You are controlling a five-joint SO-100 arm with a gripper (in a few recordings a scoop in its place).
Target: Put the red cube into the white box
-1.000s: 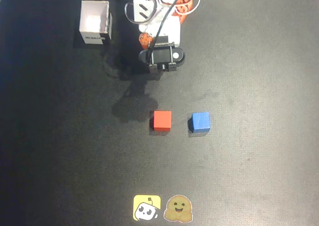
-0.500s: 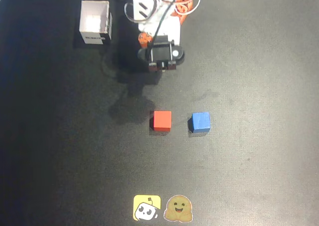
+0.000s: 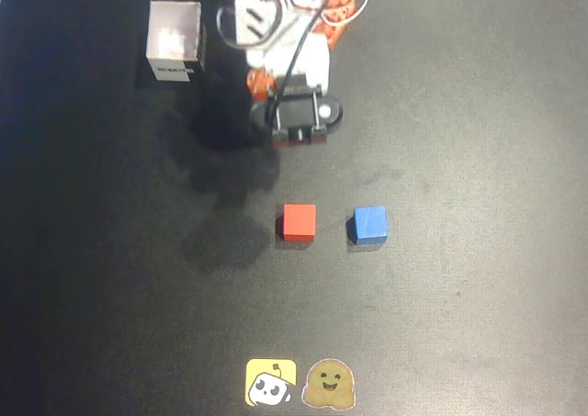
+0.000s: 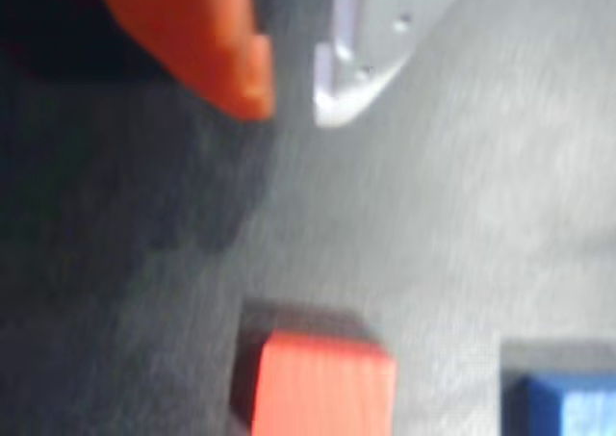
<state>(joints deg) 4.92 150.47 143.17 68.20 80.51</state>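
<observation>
Risk: blue cube (image 3: 369, 225) is sitting just beside red cube (image 3: 299, 222) mid-table and could be getting clipped by spread jaws. Gripper (image 4: 289, 94), empty, is being held nearly closed short of it. White box (image 3: 175, 41) is waiting near the far left corner.

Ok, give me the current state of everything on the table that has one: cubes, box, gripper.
Small bright red cube: resting flat on the black table, free, not gripped.
Small blue cube: resting flat, right of the red one in the overhead view, apart from it.
Small white open-topped box: upright, nothing visible inside.
Orange-and-white two-finger gripper: above the table, short of the red cube, holding nothing; fingertips a narrow gap apart.
</observation>
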